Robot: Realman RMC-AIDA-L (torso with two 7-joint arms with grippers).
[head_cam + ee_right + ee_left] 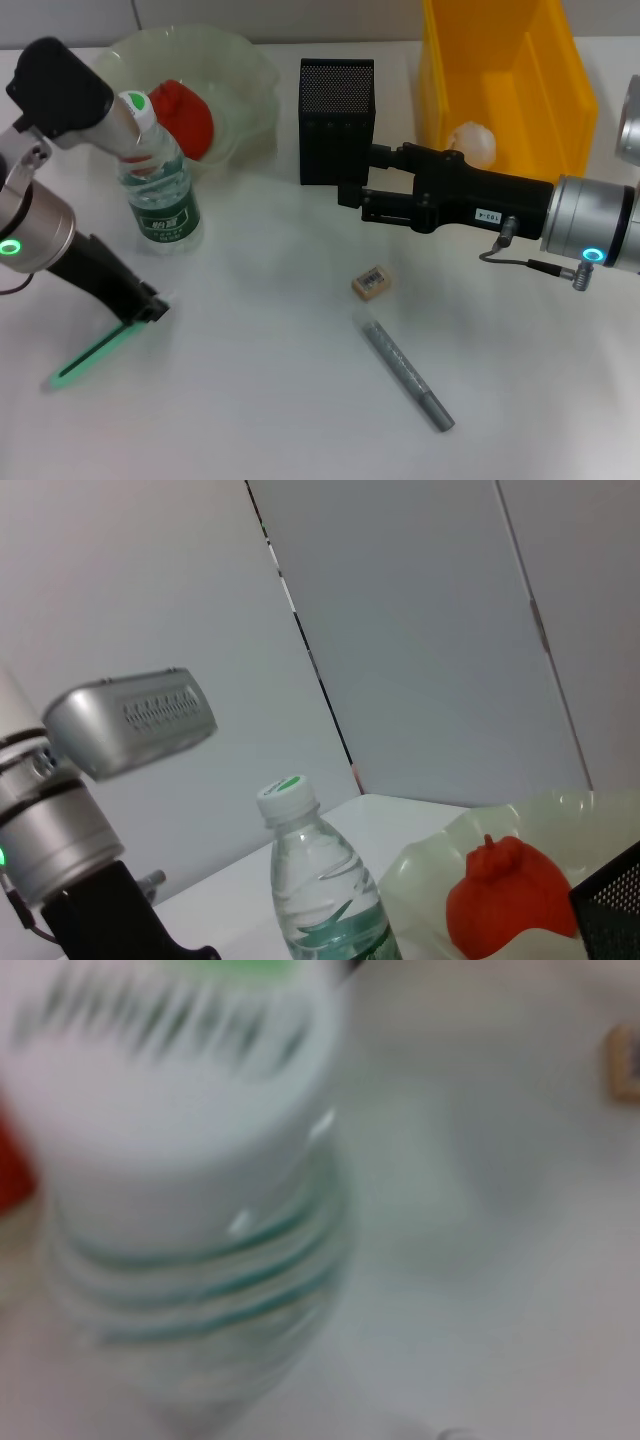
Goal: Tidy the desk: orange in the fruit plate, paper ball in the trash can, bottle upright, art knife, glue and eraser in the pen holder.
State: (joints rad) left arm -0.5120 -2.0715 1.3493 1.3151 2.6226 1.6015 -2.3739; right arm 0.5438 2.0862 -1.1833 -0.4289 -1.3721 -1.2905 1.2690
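Note:
The bottle (160,195) (320,880) stands upright beside the fruit plate (250,75) (560,815), and its cap fills the left wrist view (170,1090). The orange (185,115) (505,890) lies in the plate. A paper ball (472,142) rests inside the yellow trash can (560,90). The mint-green art knife (95,352) is held by one end in my left gripper (155,305). The eraser (371,282) (625,1060) and the grey glue (405,375) lie mid-table. My right gripper (355,178) is open and empty, right beside the black pen holder (336,120) (615,905).
The left arm's camera housing (60,85) hangs over the bottle's cap. The right arm (590,225) reaches in from the right, in front of the trash can. Bare white table lies along the front edge.

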